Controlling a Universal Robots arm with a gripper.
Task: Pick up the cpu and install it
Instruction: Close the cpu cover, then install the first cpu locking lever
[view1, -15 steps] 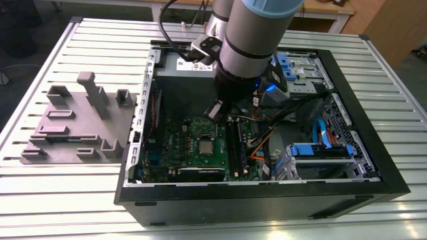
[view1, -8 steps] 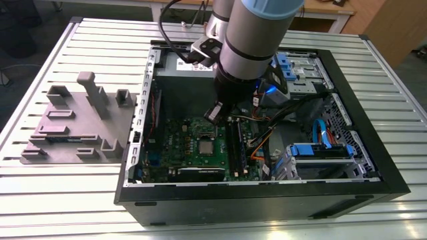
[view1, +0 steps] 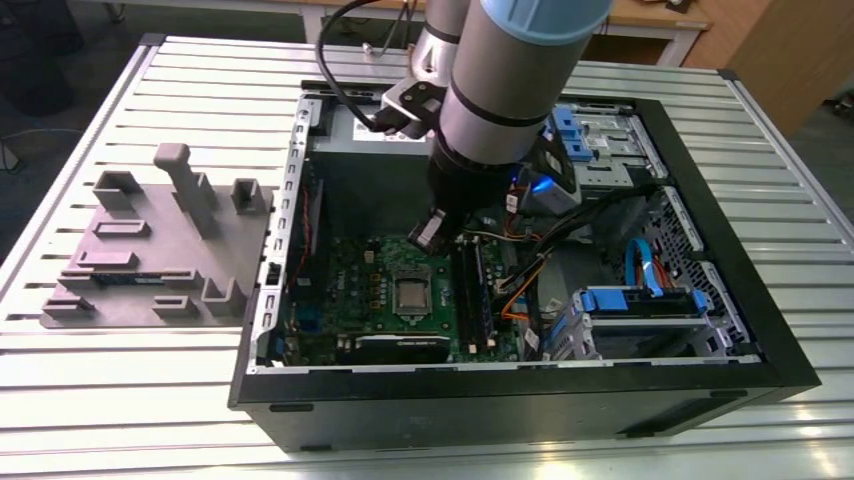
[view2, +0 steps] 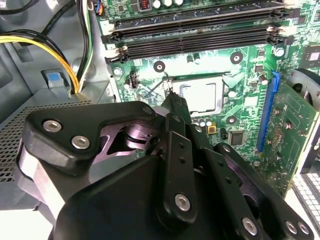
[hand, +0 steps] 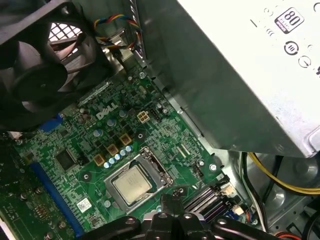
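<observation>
Sitting in its socket on the green motherboard (hand: 75, 145), the cpu (hand: 131, 183) lies flat w/ pale metal top up, framed by the socket's metal bracket; also seen in second wrist view (view2: 199, 96) and exterior view (view1: 412, 292). Gripper (view2: 171, 97) hovers inside the open pc case (view1: 747, 340), tip just beside the socket's edge, apart from the chip. Jaws look narrow, pressed together, holding nothing. Room is tight: black memory slots (view2: 195, 37) run along one side of the socket, grey psu box (hand: 240, 75) overhangs another, fan (hand: 35, 75) near the board's far corner. Grey plastic fixture (view1: 154, 250) sits well apart, at exterior view's left of case.
</observation>
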